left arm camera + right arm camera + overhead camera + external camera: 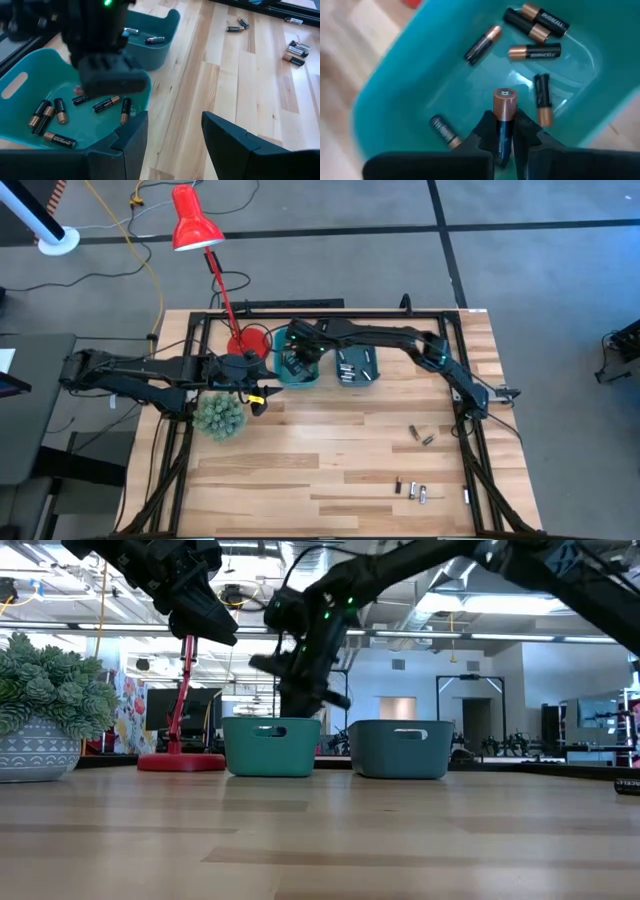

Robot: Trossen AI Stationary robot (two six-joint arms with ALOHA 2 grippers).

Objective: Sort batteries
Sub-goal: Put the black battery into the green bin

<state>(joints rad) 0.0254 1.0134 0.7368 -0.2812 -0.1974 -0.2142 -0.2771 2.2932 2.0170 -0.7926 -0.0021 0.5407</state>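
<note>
The right gripper [505,134] hangs over the left bin [297,376] near the table's [340,470] far edge, its fingers clamped on a copper-topped battery [504,116]. More batteries [534,51] lie in that bin. The left gripper [174,131] waits beside it, fingers apart, holding nothing.

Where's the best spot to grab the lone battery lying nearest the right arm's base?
Probably that battery is best pinched across its round middle, coming straight down from above: it lies flat on the bare table, with its neighbour slightly apart.
</note>
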